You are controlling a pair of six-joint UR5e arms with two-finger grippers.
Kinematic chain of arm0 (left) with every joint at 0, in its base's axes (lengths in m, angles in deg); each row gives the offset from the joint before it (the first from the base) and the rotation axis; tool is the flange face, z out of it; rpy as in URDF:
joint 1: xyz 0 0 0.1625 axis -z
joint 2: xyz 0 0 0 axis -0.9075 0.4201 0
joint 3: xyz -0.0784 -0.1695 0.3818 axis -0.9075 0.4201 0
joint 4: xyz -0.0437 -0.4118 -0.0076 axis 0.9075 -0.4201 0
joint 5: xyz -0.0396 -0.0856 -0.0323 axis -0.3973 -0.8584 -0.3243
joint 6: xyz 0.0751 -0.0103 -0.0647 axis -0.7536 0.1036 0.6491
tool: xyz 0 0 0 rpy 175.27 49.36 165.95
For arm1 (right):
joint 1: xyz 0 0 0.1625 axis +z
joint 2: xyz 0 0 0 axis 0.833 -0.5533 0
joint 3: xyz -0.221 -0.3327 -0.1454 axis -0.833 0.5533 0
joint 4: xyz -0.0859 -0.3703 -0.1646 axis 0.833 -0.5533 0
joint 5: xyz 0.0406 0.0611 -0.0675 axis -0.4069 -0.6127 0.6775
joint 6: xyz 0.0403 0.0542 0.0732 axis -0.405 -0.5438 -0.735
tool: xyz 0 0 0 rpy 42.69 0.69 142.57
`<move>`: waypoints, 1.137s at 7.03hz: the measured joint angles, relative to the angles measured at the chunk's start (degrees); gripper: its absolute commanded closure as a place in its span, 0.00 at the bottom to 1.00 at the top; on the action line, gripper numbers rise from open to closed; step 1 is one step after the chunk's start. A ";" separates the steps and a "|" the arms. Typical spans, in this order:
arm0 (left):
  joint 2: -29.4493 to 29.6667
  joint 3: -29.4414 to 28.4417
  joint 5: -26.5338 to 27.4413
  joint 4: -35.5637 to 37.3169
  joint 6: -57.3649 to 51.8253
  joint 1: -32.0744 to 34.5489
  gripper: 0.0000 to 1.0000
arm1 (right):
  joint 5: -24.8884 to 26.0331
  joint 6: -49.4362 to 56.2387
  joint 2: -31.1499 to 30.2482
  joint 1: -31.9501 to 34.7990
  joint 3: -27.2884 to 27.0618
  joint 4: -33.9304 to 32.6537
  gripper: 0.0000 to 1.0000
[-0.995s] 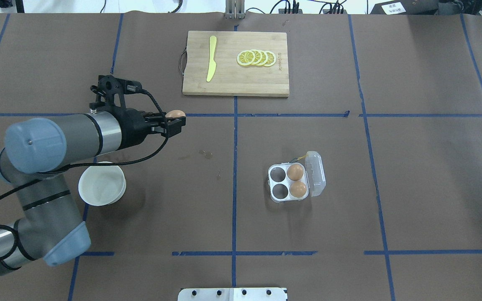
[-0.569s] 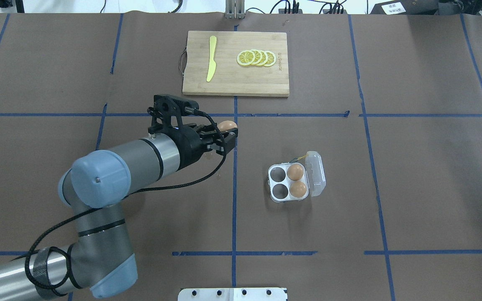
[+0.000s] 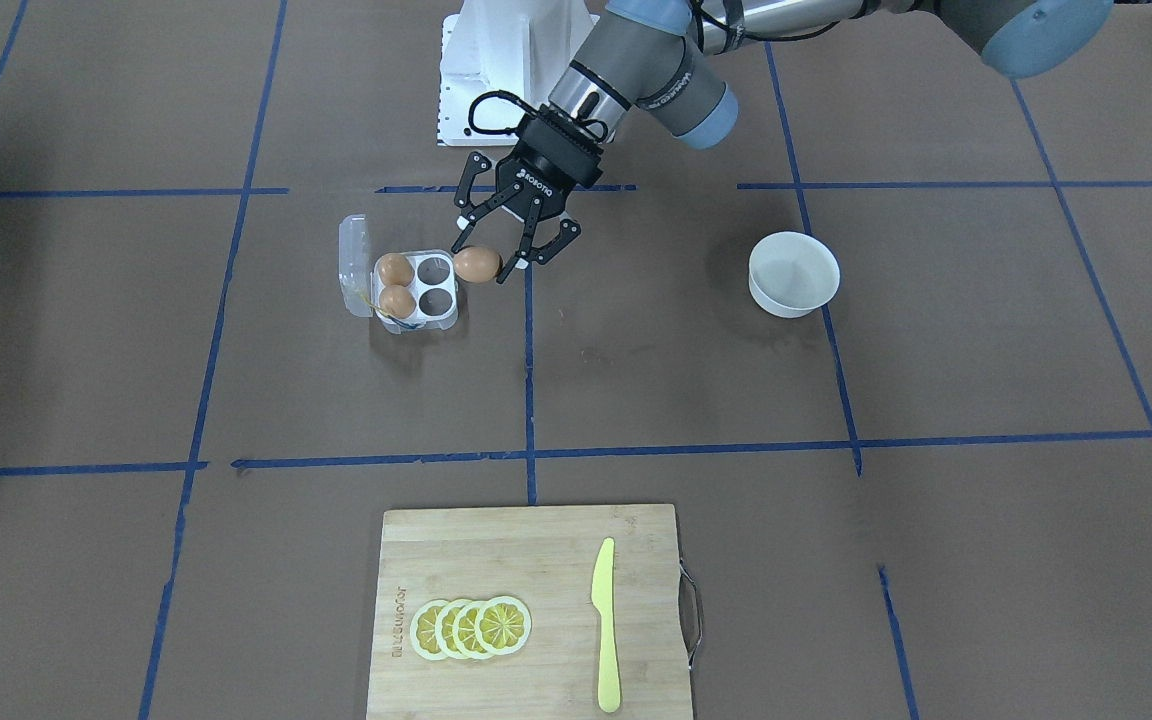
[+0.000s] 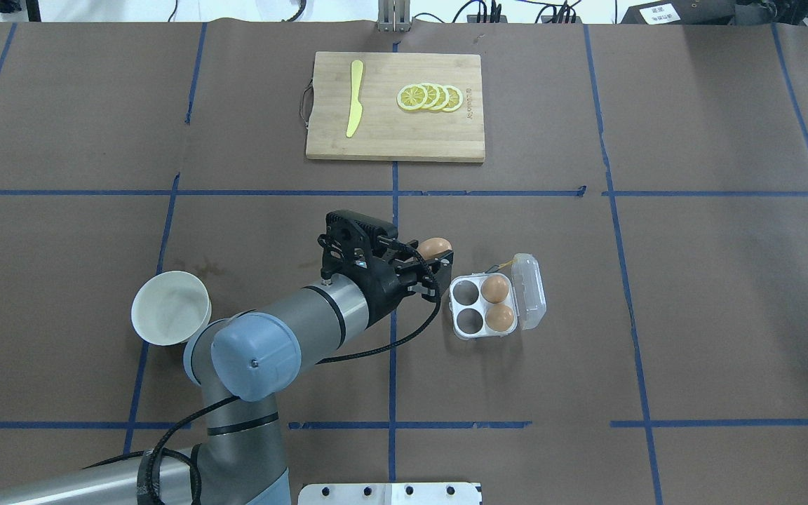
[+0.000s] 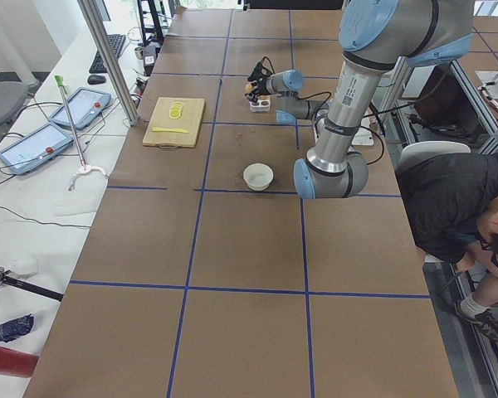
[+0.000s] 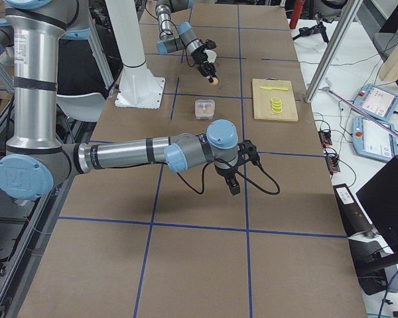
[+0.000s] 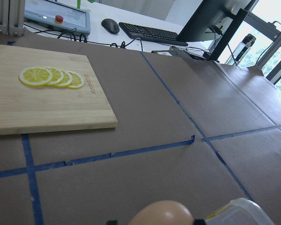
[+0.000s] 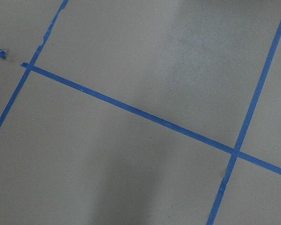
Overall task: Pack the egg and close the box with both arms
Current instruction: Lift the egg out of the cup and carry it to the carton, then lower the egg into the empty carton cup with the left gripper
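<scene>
My left gripper (image 4: 436, 258) is shut on the orange-brown egg (image 4: 434, 247) and holds it above the table, just off the left far corner of the box (image 4: 454, 308). The front-facing view shows the egg (image 3: 477, 263) between the black fingers, next to the box (image 3: 450, 312). The clear box is open, its lid (image 4: 530, 291) folded out to the right. Two brown eggs (image 4: 495, 288) fill the right cups and the two left cups are empty. My right gripper (image 6: 233, 189) shows only in the exterior right view, low over bare table; I cannot tell whether it is open or shut.
A white bowl (image 4: 170, 308) stands left of my left arm. A wooden cutting board (image 4: 395, 140) lies at the far middle with a yellow knife (image 4: 355, 98) and lemon slices (image 4: 430, 97). Blue tape lines cross the brown table cover.
My left arm has swung right and nearer with the egg in its grip, from above the bowl's far side to just beside the box. The box has not moved.
</scene>
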 measured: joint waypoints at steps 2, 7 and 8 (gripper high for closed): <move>1.52 -2.75 0.88 -3.04 -0.39 -1.84 0.76 | -0.01 0.00 0.00 0.01 0.03 0.00 0.00; 4.41 -9.28 1.45 -6.41 -2.40 -4.50 0.76 | 0.05 -0.04 -0.09 0.06 0.00 0.00 0.00; 4.98 -10.34 1.45 -6.44 -2.42 -4.72 0.75 | 0.05 -0.02 -0.12 0.09 0.00 0.00 0.00</move>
